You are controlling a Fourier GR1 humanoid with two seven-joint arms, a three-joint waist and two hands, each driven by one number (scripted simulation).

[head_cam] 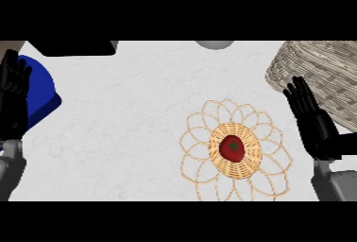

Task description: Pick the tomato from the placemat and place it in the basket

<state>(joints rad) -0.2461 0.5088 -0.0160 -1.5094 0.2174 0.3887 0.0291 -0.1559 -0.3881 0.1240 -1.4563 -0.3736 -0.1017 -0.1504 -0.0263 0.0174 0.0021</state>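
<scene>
Black fingers (304,101) straight, empty; tomato (231,148) untouched.

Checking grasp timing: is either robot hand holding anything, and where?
Nothing is held. The red round tomato lies on the woven placemat; both robot hands, left and right, are open.

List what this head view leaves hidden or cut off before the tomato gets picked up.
- Basket: cut off by the right edge, and the right hand covers part of its wall; its inside does not show.
- Blue object: partly behind the left hand, so its shape is unclear.
- Black object and grey object: cut off at the top edge.
- Tomato: its underside on the placemat is hidden.
</scene>
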